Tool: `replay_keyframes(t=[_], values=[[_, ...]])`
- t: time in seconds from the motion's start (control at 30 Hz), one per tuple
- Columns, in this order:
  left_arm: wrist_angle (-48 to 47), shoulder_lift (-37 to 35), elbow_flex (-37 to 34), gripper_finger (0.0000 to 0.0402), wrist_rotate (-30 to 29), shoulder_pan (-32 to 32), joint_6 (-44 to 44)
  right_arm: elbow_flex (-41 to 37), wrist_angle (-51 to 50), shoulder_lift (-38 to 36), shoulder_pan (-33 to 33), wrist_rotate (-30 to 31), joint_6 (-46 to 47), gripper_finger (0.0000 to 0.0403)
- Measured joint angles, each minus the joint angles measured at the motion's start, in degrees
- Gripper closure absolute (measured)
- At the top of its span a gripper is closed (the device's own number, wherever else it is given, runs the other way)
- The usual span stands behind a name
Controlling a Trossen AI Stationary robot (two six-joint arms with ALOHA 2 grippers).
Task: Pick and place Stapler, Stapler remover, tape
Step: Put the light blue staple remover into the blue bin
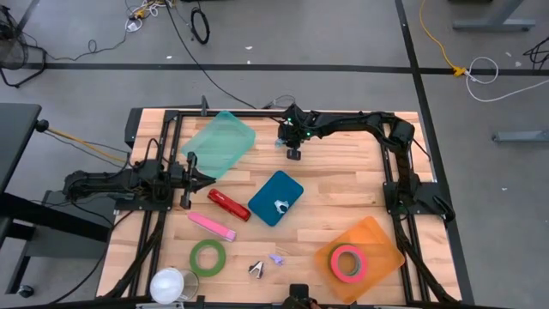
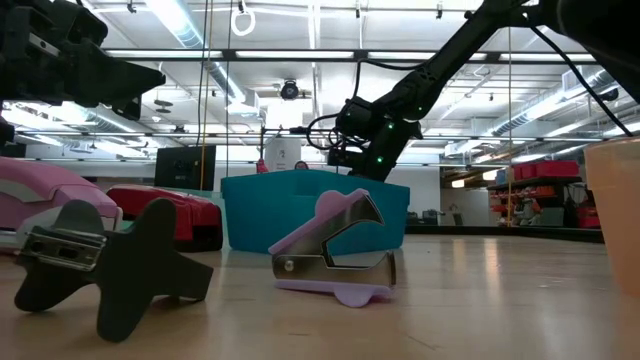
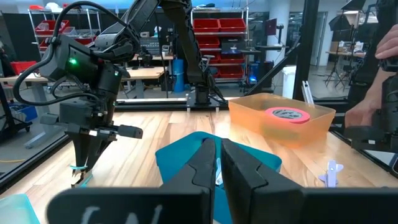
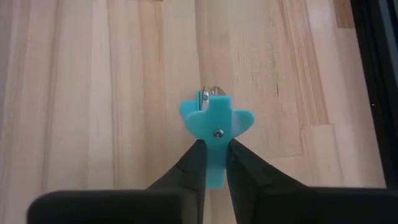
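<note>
A small teal plastic staple remover (image 4: pixel 216 127) sits pinched between the two dark fingers of the right claw (image 4: pixel 214 163), its metal teeth pointing away from the wrist, above bare wood planks. In the high view the right claw (image 1: pixel 293 153) hangs over the far middle of the wooden desk (image 1: pixel 343 193), just right of a pale teal translucent tray (image 1: pixel 220 143) at the far left.

Nearer, at the desk's middle, a dark teal rectangular tray (image 1: pixel 276 197) holds a small pale object that is too small to tell apart. Just left of it lies a red stapler (image 1: pixel 228 205), and nearer and left of that a pink stapler (image 1: pixel 211 226). A green tape roll (image 1: pixel 208 257) lies flat on the near left part of the desk, with a white round object (image 1: pixel 169 285) at the near left edge. In the near middle rest a black staple remover (image 1: pixel 256 269) and, just beside it on the right, a lilac staple remover (image 1: pixel 276 257). At the near right an orange translucent tray (image 1: pixel 367 250) holds a pink tape roll (image 1: pixel 347 262).

The left claw (image 1: pixel 190 178) hovers by the desk's left edge, near the pale teal tray, its fingers together with nothing between them.

In the left wrist view a person's hand (image 3: pixel 364 109) shows beyond the desk's edge.
</note>
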Motion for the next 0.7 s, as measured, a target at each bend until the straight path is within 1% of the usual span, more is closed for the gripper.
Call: replay_keyframes(t=[0.43,0.63,0.7], values=[[-0.02,-0.01,0.01,0.0372,-0.01,-0.01,0.01,-0.03,-0.05,-0.28,0.0,0.04,-0.02,0.0359],[-0.02,-0.01,0.0,0.0372,0.0,-0.02,0.0,-0.04,0.66,-2.49,-0.01,2.92,-0.13,0.0359],[-0.01,-0.01,0.01,0.0372,-0.02,0.0,0.0,-0.04,0.76,-3.81,-0.04,2.94,-0.13,0.0359]])
